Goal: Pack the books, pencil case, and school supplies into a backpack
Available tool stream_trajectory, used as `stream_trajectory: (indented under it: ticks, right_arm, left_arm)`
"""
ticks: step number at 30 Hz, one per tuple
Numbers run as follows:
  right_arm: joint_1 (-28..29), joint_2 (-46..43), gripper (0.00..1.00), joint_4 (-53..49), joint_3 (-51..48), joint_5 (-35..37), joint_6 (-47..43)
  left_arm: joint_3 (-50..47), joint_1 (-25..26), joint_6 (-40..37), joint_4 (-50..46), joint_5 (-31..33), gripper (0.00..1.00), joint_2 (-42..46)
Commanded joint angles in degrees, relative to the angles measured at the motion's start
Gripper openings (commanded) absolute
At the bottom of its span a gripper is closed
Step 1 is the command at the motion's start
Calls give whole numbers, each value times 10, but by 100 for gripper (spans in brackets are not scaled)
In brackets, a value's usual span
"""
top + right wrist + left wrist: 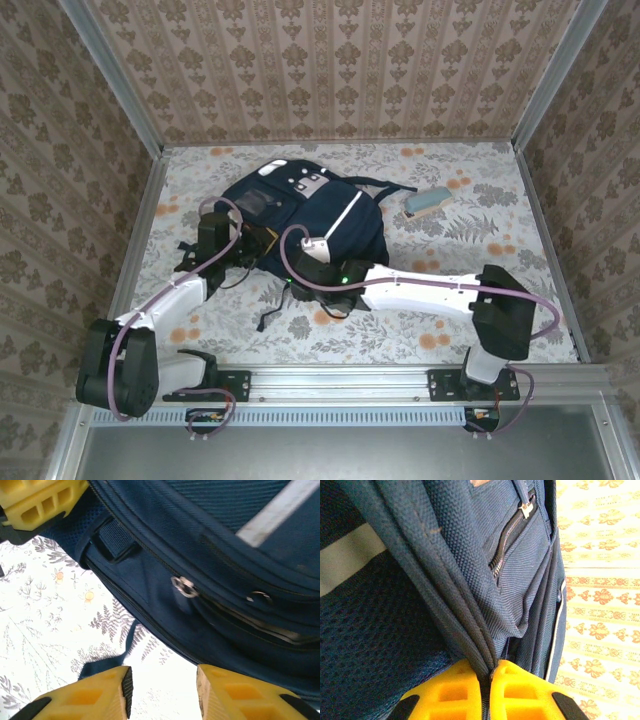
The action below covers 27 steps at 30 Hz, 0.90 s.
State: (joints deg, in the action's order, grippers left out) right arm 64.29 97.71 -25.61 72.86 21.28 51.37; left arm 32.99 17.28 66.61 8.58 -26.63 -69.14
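Left pincer (pixel 485 679) pinches the backpack (pixel 285 210) seam; right pincer (pixel 162 687) gapes empty. I see its long axis running mostly left-to-right, pocket (pixel 300 185) at the left end.

Table cover (pixel 480 300): pale cloth, grey fern-leaf print, scattered orange flower spots. I see same print in my right wrist view. Walls (pixel 340 70): tan damask wallpaper with vertical stripes, on three sides. Aluminium posts (pixel 112 75) at both back corners. Slotted metal rail (pixel 340 380) along near edge, grey panel (pixel 340 450) below it.
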Motion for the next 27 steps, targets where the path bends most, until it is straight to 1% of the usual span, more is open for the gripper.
stream_trajectory:
  ticks: [1, 5, 7, 13, 16, 20, 24, 27]
  right_arm:
    - [0, 33, 37, -30, 43, 50, 19]
    - [-5, 70, 32, -61, 76, 74, 46]
    - [-11, 82, 32, -75, 83, 76, 62]
    - [-29, 109, 37, -101, 96, 69, 75]
    - [-34, 120, 39, -103, 105, 71, 66]
    - [-39, 144, 39, -124, 136, 84, 47]
    - [-39, 161, 34, -150, 165, 109, 37]
    - [-39, 166, 28, -172, 178, 131, 39]
  left_arm:
    - [26, 10, -19, 18, -37, 0, 24]
    - [27, 11, -20, 18, -39, 0, 26]
    - [26, 11, -20, 17, -39, 0, 26]
    - [24, 11, -22, 16, -38, 0, 25]
    - [23, 11, -23, 17, -36, 0, 25]
    - [22, 11, -23, 16, -33, 0, 25]
    - [22, 11, -24, 13, -32, 0, 24]
    - [21, 11, -25, 11, -29, 0, 24]
